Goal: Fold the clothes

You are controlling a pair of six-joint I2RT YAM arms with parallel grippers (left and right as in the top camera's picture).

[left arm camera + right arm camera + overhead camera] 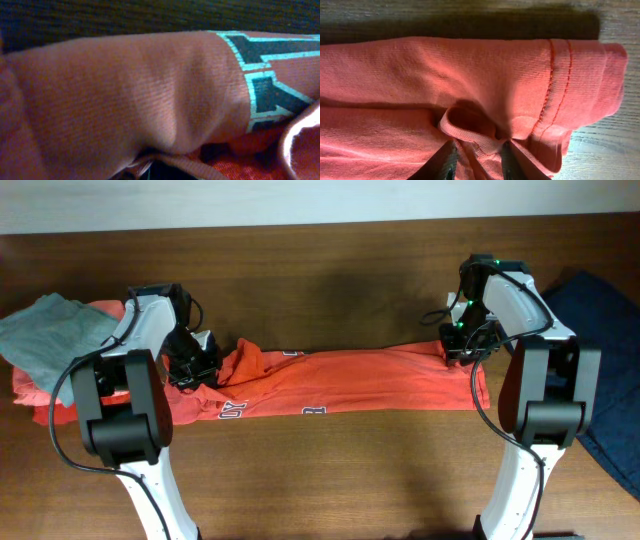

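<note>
red-orange t-shirt in a band between left pincer and right pincer

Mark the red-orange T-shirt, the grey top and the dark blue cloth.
red-orange T-shirt [370, 380]: overhead view, middle of its stretched body.
grey top [45, 330]: overhead view, its crumpled centre.
dark blue cloth [610, 310]: overhead view, upper part.

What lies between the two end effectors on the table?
The red-orange cotton T-shirt, gathered into a long band, spans from left end effector to right end effector; the overhead view shows it.
</note>
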